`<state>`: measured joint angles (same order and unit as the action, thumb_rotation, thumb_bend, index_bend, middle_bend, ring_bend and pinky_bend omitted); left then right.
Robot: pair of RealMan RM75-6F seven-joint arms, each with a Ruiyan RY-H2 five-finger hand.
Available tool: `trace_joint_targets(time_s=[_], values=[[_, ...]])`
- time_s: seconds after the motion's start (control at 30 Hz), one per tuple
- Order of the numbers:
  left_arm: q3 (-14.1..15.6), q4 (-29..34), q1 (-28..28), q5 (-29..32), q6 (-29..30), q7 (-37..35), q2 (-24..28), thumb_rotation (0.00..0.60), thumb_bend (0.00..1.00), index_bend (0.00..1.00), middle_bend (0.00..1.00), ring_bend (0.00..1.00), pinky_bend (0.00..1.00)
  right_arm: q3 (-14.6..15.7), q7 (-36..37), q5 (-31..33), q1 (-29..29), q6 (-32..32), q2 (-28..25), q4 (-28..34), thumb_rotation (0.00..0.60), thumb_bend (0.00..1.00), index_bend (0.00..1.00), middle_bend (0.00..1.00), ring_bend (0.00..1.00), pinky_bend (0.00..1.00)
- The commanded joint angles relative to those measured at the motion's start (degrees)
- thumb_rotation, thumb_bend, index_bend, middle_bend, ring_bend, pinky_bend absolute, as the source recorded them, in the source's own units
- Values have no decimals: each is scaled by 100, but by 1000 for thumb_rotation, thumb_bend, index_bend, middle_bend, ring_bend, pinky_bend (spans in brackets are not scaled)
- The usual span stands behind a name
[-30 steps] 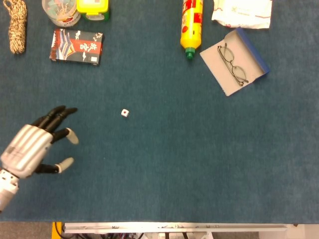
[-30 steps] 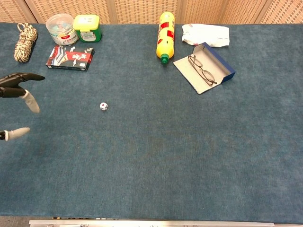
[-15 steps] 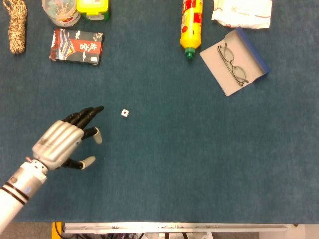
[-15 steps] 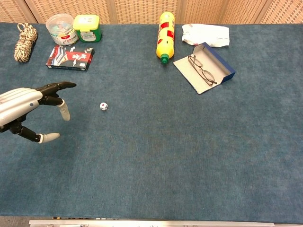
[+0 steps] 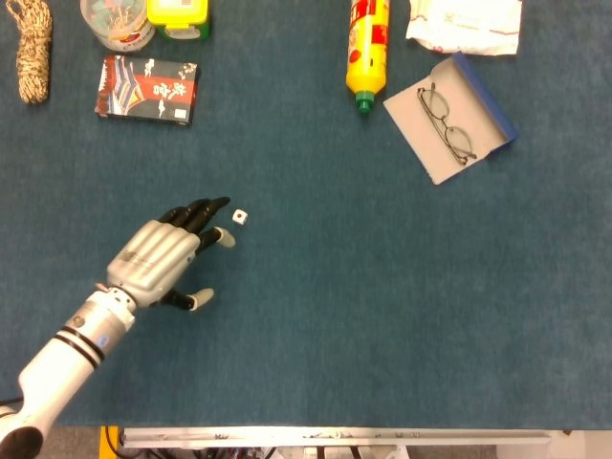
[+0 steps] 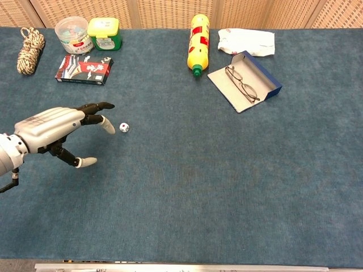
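Left hand [image 5: 158, 263] over the blue worktop [image 5: 363, 316], fingers spread wide and holding nothing. Fingertips [image 5: 218, 204] point toward the small white die [image 5: 239, 217], which lies on the carpet surface just beside them; I see a narrow gap in the head view, so no contact. The chest view agrees: hand [image 6: 54, 129] low over the worktop, thumb [image 6: 85, 162] splayed out to the near side, die [image 6: 124, 127] just past the pale fingertip.

I cannot find my right hand in either view.

Rest of the layout, along the far edge, well apart from the hand: coil of rope [image 5: 32, 48] at far left, clear tub [image 5: 115, 21] and yellow-lidded jar [image 5: 178, 16] beside it, card box [image 5: 146, 88] lying flat just in front of those. Yellow bottle [image 5: 368, 48] on its side, green cap toward me. Right of it an open blue glasses case [image 5: 449, 120] with spectacles [image 5: 446, 122] resting in it, and a white packet [image 5: 466, 23] behind the case.
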<state>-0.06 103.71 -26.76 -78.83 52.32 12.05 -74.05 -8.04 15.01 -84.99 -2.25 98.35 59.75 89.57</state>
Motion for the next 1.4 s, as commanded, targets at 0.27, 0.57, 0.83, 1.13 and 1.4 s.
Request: trace_joint_targets(time_s=[0.27, 0.57, 0.83, 1.13, 1.4], values=[[-38, -129, -203, 541, -126, 394, -324, 600, 246, 232, 0, 0, 131, -38, 88, -8, -65, 60, -28, 3, 600, 62, 379, 343, 209, 349], [-28, -386, -319, 867, -37, 848, -558, 600, 246, 230, 0, 0, 37, -48, 94, -27, -76, 38, -25, 7, 600, 62, 379, 343, 209, 349], [-27, -587, -417, 1152, 16, 1181, -719, 600, 246, 250, 0, 0, 0, -44, 68, -52, -61, -16, -21, 15, 600, 62, 379, 343, 209, 349], [-15, -570, -539, 1443, -97, 1250, -702, 600, 246, 268, 0, 0, 0, -47, 46, -58, -54, -51, -18, 24, 600, 62, 379, 343, 209, 349], [0, -560, -691, 1659, -187, 1356, -707, 600, 246, 269, 0, 0, 0, -39, 9, -80, -40, -87, -9, 29, 600, 62, 379, 343, 209, 349]])
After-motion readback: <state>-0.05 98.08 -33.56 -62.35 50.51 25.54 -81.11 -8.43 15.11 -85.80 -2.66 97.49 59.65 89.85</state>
